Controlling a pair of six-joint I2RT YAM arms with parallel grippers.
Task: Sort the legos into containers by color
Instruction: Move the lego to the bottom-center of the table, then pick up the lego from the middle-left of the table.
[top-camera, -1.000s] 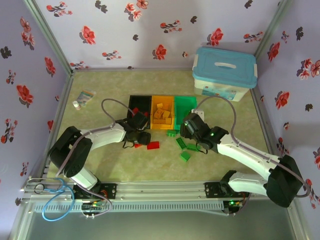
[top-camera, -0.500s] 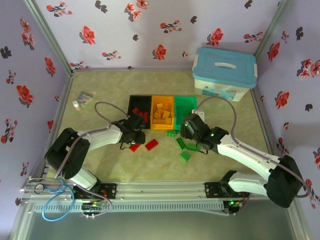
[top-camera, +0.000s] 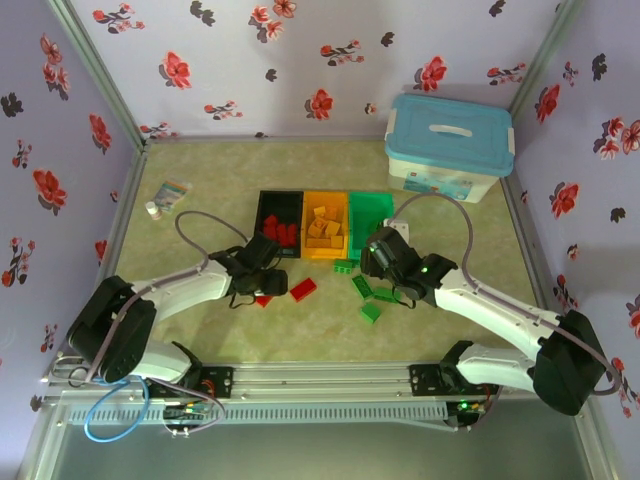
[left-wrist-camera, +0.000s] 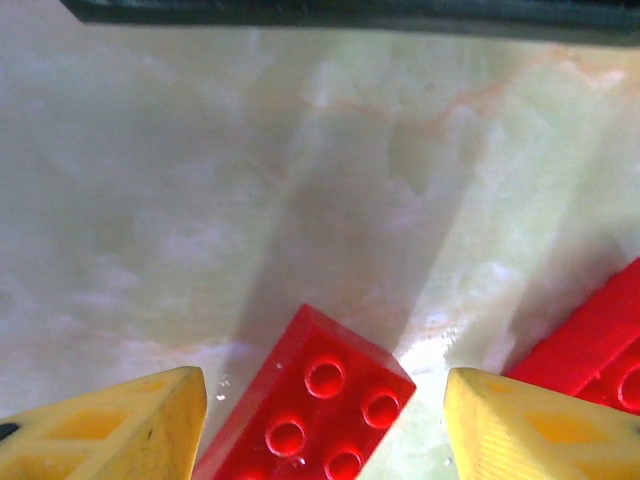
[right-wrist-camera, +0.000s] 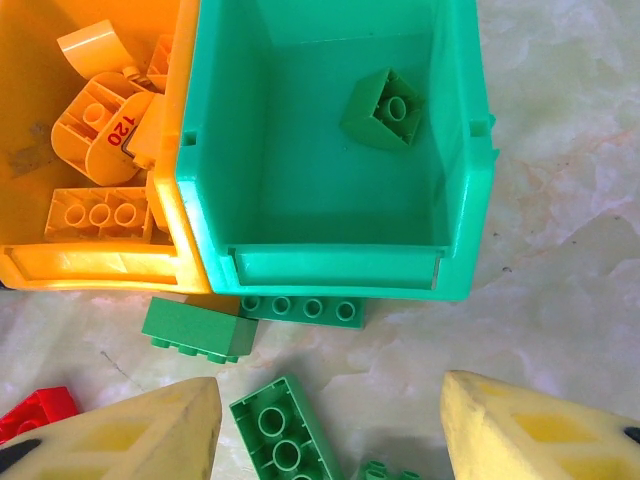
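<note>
My left gripper (left-wrist-camera: 322, 385) is open and low over the table, with a red lego (left-wrist-camera: 310, 420) lying between its yellow fingertips and touching neither. A second red lego (left-wrist-camera: 590, 340) lies just to its right. From above, the left gripper (top-camera: 262, 280) sits in front of the black container (top-camera: 262, 205), which holds red legos (top-camera: 281, 233). My right gripper (right-wrist-camera: 330, 400) hangs open above loose green legos (right-wrist-camera: 285, 430) in front of the green container (right-wrist-camera: 330, 270), which holds one green lego (right-wrist-camera: 383, 110). The orange container (right-wrist-camera: 100, 265) holds several orange pieces.
A large white tub with a light-blue lid (top-camera: 450, 145) stands at the back right. Small items (top-camera: 170, 190) lie at the far left. More green legos (top-camera: 371, 312) lie on the table near the right arm. Flowered walls close in the table.
My left gripper has drawn back from the black container's front toward the near side and is now over a red lego. The right arm has not moved.
</note>
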